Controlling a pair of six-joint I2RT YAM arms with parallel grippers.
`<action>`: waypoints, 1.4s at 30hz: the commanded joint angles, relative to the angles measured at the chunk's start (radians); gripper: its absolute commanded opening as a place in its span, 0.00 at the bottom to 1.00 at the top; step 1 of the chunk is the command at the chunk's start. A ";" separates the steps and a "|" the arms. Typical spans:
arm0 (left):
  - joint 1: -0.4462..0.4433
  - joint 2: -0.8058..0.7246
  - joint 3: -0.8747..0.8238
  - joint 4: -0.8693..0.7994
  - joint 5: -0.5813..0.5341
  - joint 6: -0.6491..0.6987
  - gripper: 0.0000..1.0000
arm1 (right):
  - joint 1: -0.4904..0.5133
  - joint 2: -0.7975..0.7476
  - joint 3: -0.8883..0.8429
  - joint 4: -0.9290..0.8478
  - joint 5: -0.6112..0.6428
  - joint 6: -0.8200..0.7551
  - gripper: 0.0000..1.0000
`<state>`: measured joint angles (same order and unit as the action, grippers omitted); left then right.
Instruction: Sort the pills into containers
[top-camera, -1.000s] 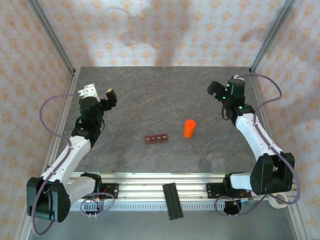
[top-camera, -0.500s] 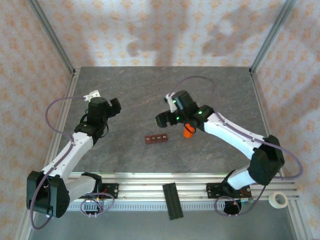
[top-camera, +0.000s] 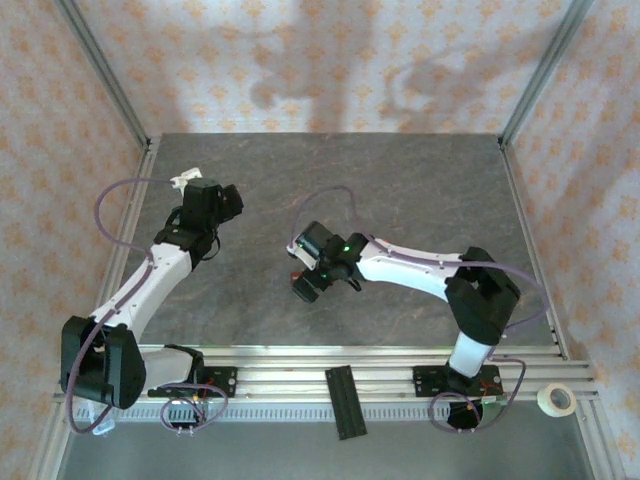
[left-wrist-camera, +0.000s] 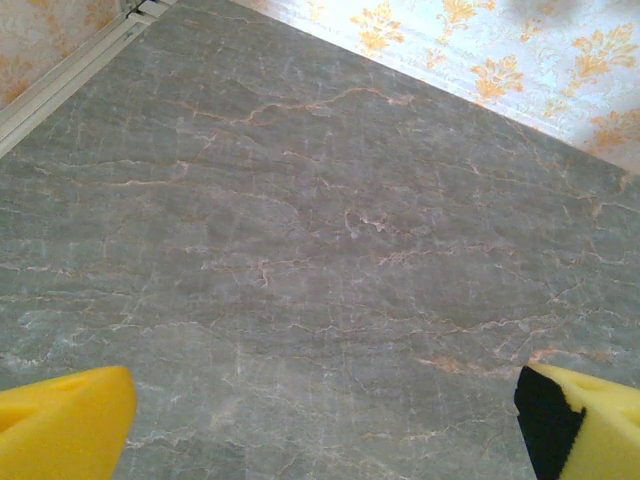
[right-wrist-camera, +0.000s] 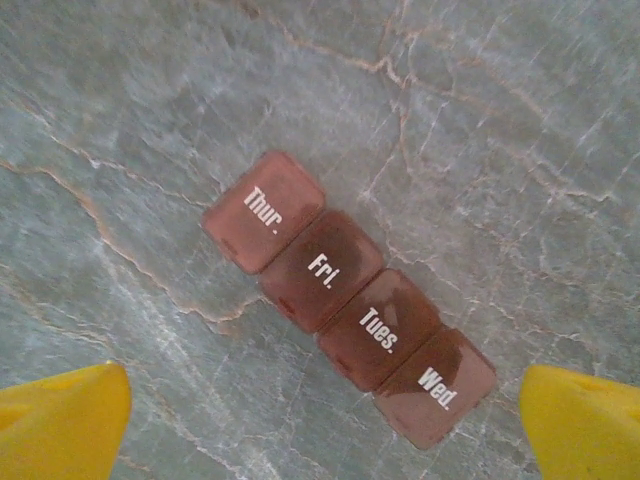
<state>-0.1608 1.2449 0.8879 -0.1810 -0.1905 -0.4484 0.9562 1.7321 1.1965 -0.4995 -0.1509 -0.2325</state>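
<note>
1. Four joined square compartments form the dark red-brown plastic bar of containers (right-wrist-camera: 350, 300), which is laid flat on the grey marbled bench (right-wrist-camera: 150, 90), lids apparently shut.
2. The bar is found just below the right pincer (right-wrist-camera: 320, 425), whose yellow fingers (right-wrist-camera: 60, 420) are spread wide to either side.
3. Its long axis is set diagonally to the line between those fingers, so a wrist turn is judged necessary before closing.
4. The left pincer (left-wrist-camera: 320, 425), also spread, is held over bare bench, well apart; the right arm is nearer.
</note>
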 joint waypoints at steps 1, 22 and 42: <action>0.017 0.012 0.030 -0.012 0.005 -0.019 1.00 | 0.022 0.039 0.034 -0.024 0.083 -0.026 0.99; 0.047 -0.012 -0.034 0.029 0.048 -0.063 1.00 | -0.063 0.220 0.159 0.055 0.221 -0.043 0.98; 0.047 0.025 -0.029 0.035 0.114 -0.081 1.00 | -0.177 0.131 0.189 -0.094 -0.036 0.229 0.93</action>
<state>-0.1215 1.2549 0.8558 -0.1604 -0.0952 -0.5095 0.7795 1.9171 1.4269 -0.5354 -0.1585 -0.0898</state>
